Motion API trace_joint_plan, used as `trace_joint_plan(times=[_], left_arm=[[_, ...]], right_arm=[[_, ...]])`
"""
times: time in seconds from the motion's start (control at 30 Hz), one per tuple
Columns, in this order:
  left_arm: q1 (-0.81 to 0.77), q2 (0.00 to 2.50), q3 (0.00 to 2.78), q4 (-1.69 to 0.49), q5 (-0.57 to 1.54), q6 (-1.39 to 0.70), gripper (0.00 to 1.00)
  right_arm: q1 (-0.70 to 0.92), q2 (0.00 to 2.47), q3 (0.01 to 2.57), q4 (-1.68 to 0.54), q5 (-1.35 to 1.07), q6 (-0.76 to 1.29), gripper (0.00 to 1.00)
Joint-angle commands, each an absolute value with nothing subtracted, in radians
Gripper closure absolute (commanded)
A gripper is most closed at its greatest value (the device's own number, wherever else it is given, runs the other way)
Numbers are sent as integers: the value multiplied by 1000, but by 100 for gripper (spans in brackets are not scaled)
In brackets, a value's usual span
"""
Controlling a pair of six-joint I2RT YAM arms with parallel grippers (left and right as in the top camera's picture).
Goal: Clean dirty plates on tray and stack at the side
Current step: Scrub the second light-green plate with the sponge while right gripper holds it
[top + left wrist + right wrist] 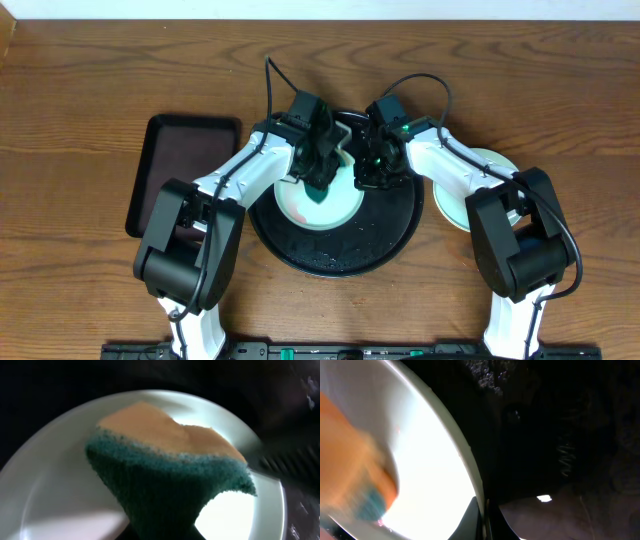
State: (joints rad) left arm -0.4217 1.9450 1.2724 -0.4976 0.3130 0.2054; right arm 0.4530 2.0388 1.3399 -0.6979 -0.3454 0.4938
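Note:
A pale plate (300,207) with a faint red smear lies on the round black tray (392,236). My left gripper (322,170) is shut on a green and yellow sponge (322,190) and presses it onto the plate. In the left wrist view the sponge (165,460) covers the middle of the plate (50,485). My right gripper (368,172) is shut on the plate's right rim; in the right wrist view the rim (470,475) runs between the fingers (482,520). A mint-green plate (450,205) lies right of the tray, partly under the right arm.
A dark rectangular tray (180,165) lies on the wooden table left of the round tray. The round tray's surface (545,435) is wet with droplets. Both arms cross over the tray's back half.

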Motion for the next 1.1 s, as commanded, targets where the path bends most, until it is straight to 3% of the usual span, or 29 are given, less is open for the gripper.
trace_joint_plan(times=[0.0, 0.17, 0.33, 0.4, 0.6, 0.73, 0.87, 1.07], left_arm=[[-418, 1937, 1272, -416, 78, 54, 93], [-418, 1937, 1272, -382, -182, -162, 93], [-423, 1937, 1272, -458, -191, -199, 93], [-431, 1935, 1272, -518, -132, -134, 93], [-449, 1898, 1272, -668, 315, 202, 93], [-448, 1869, 1272, -673, 513, 279, 92], [-447, 1865, 1272, -605, 501, 264, 93], [-443, 1866, 1272, -473, 258, 111, 92]], right_arm=[[453, 2056, 1354, -699, -353, 500, 99], [453, 2056, 1354, -699, -353, 500, 99], [453, 2056, 1354, -699, -357, 492, 99], [453, 2056, 1354, -699, -357, 491, 99], [453, 2056, 1354, -699, -357, 488, 99], [453, 2056, 1354, -699, -357, 488, 99], [453, 2056, 1354, -700, -357, 488, 99], [453, 2056, 1354, -700, -357, 481, 99]])
